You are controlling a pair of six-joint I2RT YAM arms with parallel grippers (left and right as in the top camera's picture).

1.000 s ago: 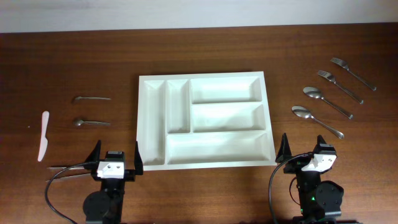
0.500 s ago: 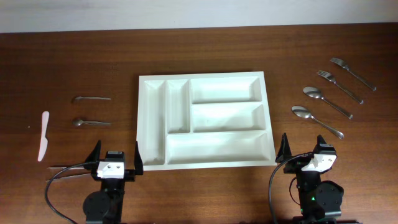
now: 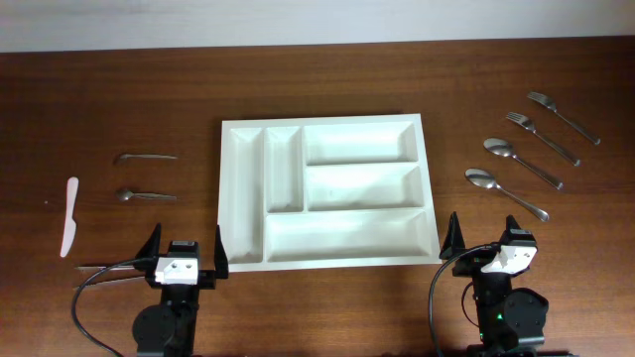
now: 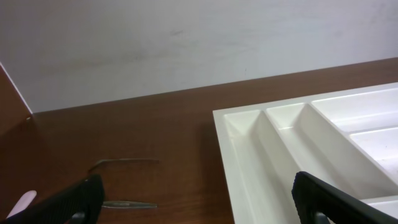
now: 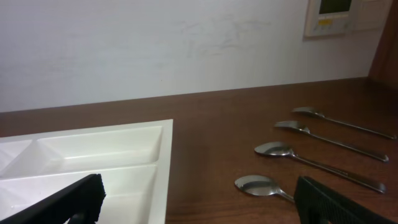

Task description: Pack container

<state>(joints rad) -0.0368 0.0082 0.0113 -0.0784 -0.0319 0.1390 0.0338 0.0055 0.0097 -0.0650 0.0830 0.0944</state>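
White plastic, the container (image 3: 342, 236) lies just ahead of and between the left gripper (image 3: 186, 246) and right gripper (image 3: 484, 243). Both are spread wide and hold nothing. Two spoons (image 3: 506, 191) lie ahead-right of the right gripper; ahead-left of the left, perhaps teaspoons (image 3: 146, 157).

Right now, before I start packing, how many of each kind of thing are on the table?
Forks: 2
Large spoons: 2
Small spoons: 2
White knife: 1
Tray: 1
Thin things by the left gripper: 2
Total: 10
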